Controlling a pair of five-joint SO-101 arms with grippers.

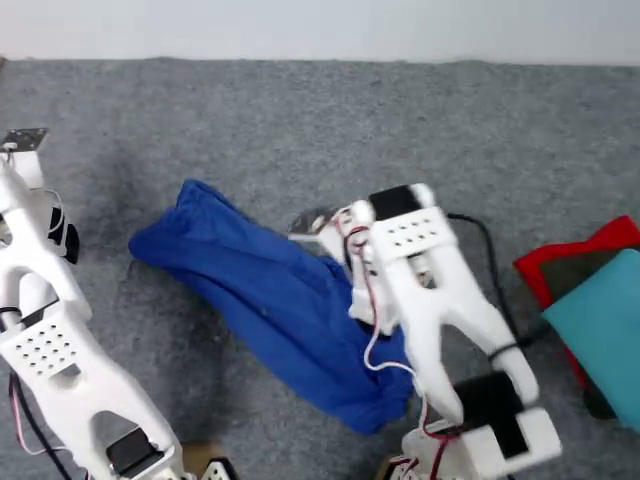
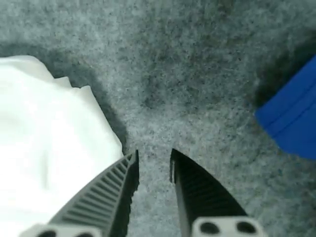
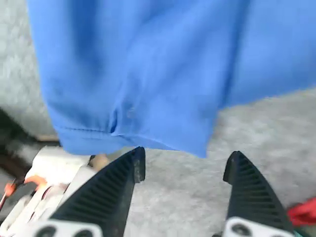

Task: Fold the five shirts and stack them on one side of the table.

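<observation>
1. right gripper (image 3: 187, 165): fingers spread wide, holding nothing, over the grey table (image 3: 276, 128), just off the hem of the blue shirt (image 3: 148, 64).
2. left gripper (image 2: 154, 158): fingers a narrow gap apart, nothing between them, above bare table. there is a white mass (image 2: 44, 148) beside one finger, can't tell what it is.
3. high view: the blue shirt lies rumpled on a diagonal mid-table, between the two arms, unfolded.
4. teal cloth (image 1: 600, 320) overlaps red cloth (image 1: 590, 250) at the table edge on the right arm's side, apart from the blue shirt.
5. far: white wall (image 1: 320, 25).
</observation>
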